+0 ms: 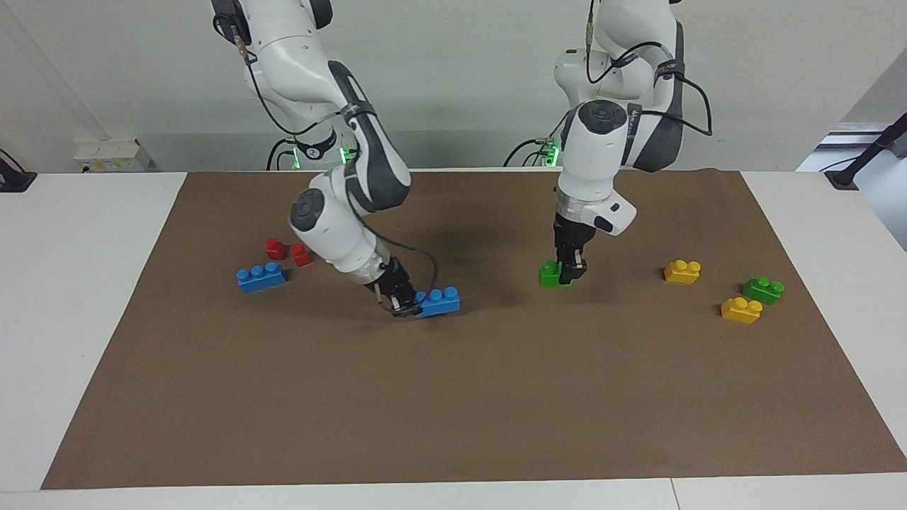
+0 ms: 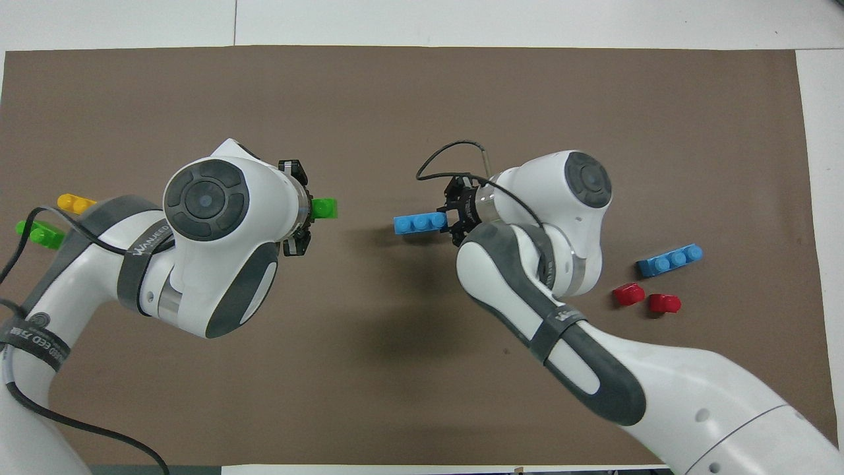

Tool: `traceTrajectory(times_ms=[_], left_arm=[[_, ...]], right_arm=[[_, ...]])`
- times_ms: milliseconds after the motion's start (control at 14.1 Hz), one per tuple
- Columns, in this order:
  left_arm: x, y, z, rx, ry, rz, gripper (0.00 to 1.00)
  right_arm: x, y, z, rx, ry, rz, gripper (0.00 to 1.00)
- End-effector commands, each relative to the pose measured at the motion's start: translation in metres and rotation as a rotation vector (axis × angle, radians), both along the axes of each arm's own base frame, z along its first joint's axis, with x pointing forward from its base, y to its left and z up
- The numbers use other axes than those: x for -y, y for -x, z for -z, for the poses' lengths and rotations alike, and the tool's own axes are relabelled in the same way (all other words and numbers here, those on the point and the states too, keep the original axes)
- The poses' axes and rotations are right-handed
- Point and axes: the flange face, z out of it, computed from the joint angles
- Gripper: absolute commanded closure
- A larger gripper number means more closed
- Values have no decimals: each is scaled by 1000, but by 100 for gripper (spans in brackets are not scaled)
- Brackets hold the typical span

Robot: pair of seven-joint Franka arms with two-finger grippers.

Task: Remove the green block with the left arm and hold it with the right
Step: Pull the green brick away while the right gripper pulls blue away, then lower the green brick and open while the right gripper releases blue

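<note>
From across the table, the left gripper [image 1: 569, 273] is squeezing the green block [image 1: 549, 274] low over the brown mat [image 1: 453, 397], while the right gripper [image 1: 401, 302] is pinching the blue brick [image 1: 439, 302] by its end, probably to keep the two pulled apart. From above, the block [image 2: 324, 208] and brick [image 2: 417, 224] are sitting well apart over the mat's middle. White table edges [image 2: 461, 20] are showing around the mat.

A grey strap [image 2: 146, 243] around the left arm, back from its gripper, reads "WANJEED", with more letters further down that strap. The right arm's strap [image 2: 560, 318] carries lettering too, too slanted to read.
</note>
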Motion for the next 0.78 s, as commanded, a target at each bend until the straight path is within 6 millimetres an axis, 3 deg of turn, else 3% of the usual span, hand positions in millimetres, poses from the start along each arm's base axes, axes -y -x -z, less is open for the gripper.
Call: traceTrajectory(times_ms=[0, 213, 355, 568, 710], left_arm=[[-46, -18, -2, -24, -10, 48, 100], [-114, -36, 1, -35, -14, 86, 100], [-154, -44, 3, -37, -6, 115, 100], [-201, -55, 20, -56, -13, 162, 100], [-221, -69, 28, -53, -12, 178, 100]], right_arm=[[86, -12, -6, -10, 12, -64, 100], [183, -7, 1, -36, -7, -43, 100], [222, 1, 8, -50, -6, -14, 100], [259, 14, 22, -45, -1, -15, 100], [260, 18, 26, -53, -2, -13, 100]])
